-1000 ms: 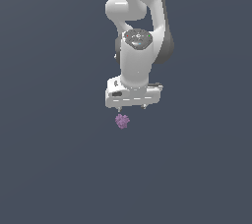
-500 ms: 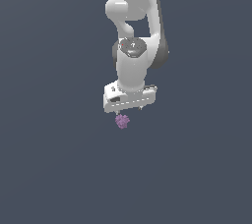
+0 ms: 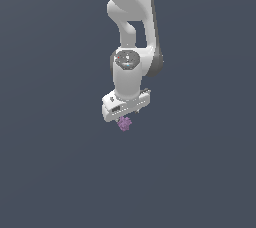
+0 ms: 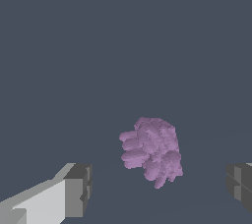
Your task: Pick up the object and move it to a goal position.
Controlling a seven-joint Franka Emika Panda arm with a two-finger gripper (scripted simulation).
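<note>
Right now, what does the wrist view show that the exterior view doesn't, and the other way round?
Only the wrist view shows the gripper open, its two fingers wide apart with the purple clump between them and clear gaps on both sides. It also shows the clump's bumpy surface.

Only the exterior view shows the white arm reaching down from above, with the clump at the gripper's lower edge; the fingers are too small to judge there.

Both show the clump, the gripper and a plain dark grey ground.

A purple clump (image 3: pixel 124 123) lies on the plain grey floor (image 3: pixel 50 172).
</note>
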